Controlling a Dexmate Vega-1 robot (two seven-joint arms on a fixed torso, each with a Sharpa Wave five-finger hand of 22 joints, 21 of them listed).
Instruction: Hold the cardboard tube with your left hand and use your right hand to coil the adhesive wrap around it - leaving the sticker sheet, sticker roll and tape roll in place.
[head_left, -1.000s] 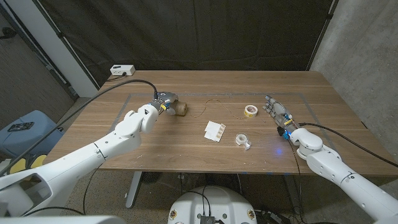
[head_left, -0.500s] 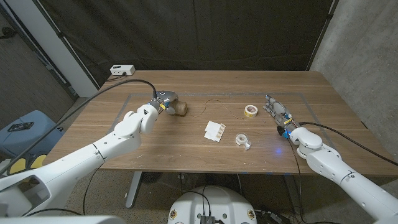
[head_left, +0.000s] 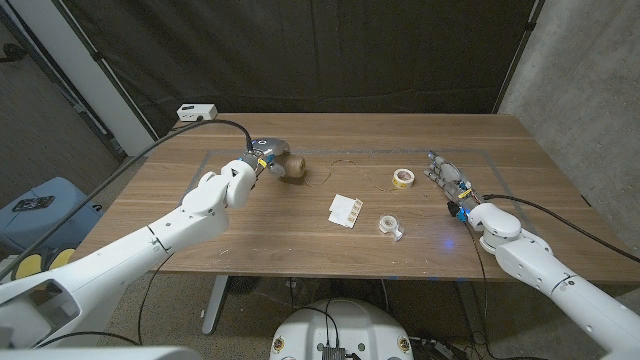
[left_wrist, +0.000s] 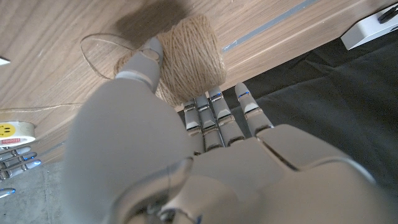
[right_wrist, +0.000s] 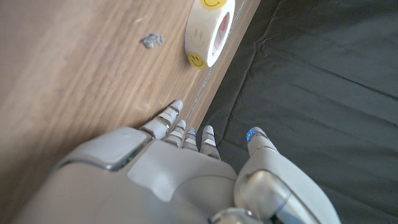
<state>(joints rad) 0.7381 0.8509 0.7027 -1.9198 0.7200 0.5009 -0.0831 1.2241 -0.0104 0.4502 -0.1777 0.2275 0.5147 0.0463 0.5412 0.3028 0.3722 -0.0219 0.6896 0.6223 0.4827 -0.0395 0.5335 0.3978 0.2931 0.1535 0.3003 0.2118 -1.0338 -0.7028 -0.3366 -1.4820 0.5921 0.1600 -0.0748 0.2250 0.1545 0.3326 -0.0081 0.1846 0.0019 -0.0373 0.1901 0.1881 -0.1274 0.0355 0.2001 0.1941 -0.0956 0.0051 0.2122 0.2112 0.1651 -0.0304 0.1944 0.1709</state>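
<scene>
A short tube wound with brown twine (head_left: 293, 171) is held just above the table, far left of centre. My left hand (head_left: 258, 160) grips it, and in the left wrist view the thumb (left_wrist: 144, 59) presses on the twine-wound tube (left_wrist: 189, 56) while the other fingers curl behind it. A thin loose strand (head_left: 348, 164) trails from it toward the middle of the table. My right hand (head_left: 449, 181) sits at the right with its fingers stretched out and nothing in them, just right of the smiley sticker roll (head_left: 402, 178) (right_wrist: 210, 30). The sticker sheet (head_left: 345, 210) and the tape roll (head_left: 390, 225) lie mid-table.
A white box (head_left: 196, 113) stands at the table's far left corner. Blue tape lines (head_left: 470, 152) frame the work area. A small grey scrap (right_wrist: 151, 41) lies on the wood near the sticker roll. The table's far edge (left_wrist: 292, 31) runs close behind the tube.
My left hand has risen a little with the twine-wound tube in its grip. The right hand has barely moved.
</scene>
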